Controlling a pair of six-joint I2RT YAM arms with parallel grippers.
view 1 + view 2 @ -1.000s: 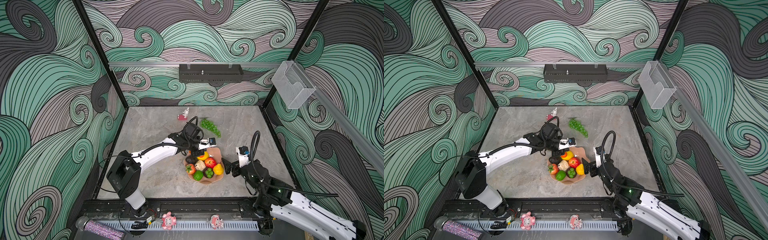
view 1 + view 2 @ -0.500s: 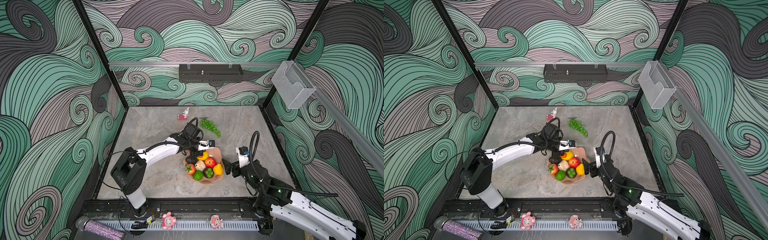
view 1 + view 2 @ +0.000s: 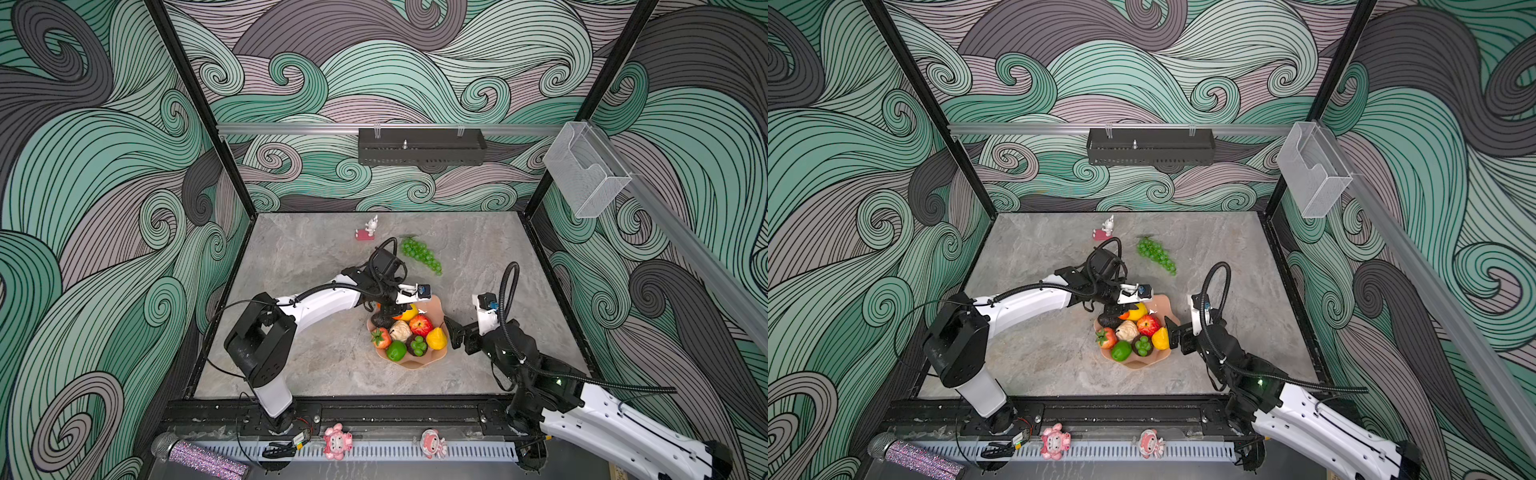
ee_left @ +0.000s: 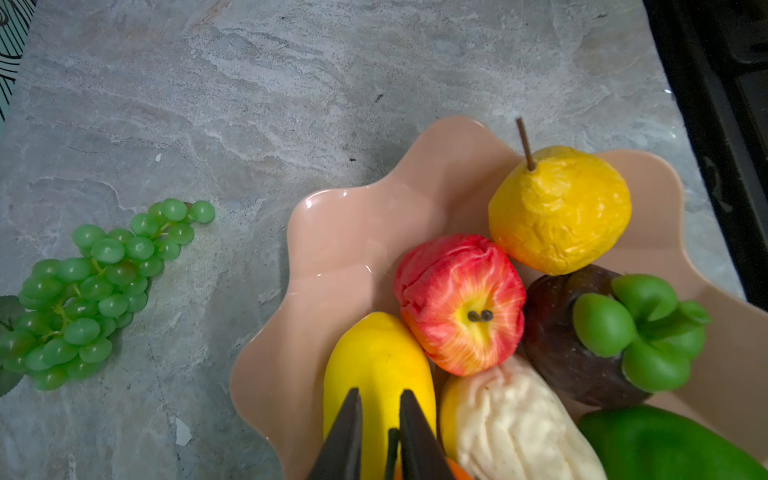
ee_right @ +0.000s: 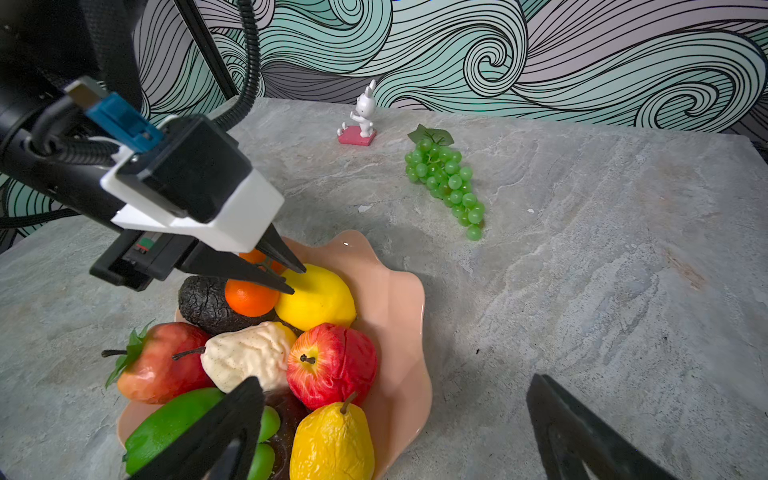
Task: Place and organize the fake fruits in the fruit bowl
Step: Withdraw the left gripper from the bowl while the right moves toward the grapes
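Observation:
The salmon fruit bowl (image 3: 415, 363) (image 3: 1138, 365) (image 4: 345, 257) (image 5: 395, 299) holds several fake fruits: lemon (image 5: 320, 299) (image 4: 378, 365), orange (image 5: 249, 297), avocado (image 5: 203, 303), apple (image 5: 332, 361), cream pear (image 5: 249, 357), a leafy red-orange one, yellow pear (image 5: 332, 440). A green grape bunch (image 3: 420, 254) (image 3: 1156, 254) (image 4: 83, 291) (image 5: 446, 178) lies on the table behind the bowl. My left gripper (image 3: 400, 311) (image 4: 380, 399) (image 5: 297, 280) hovers over the lemon and orange, its jaws a narrow gap apart. My right gripper (image 3: 451, 332) (image 5: 395, 380) stands wide open beside the bowl's right rim.
A pink-and-white rabbit figurine (image 3: 368, 229) (image 5: 362, 116) stands at the back of the table, left of the grapes. A black tray (image 3: 419, 145) and a clear basket (image 3: 586, 170) hang on the walls. Pink dolls (image 3: 337, 441) sit on the front rail.
My left gripper's jaws have parted a little over the orange and lemon, and the left arm's lower links have shifted slightly. The right arm has not moved.

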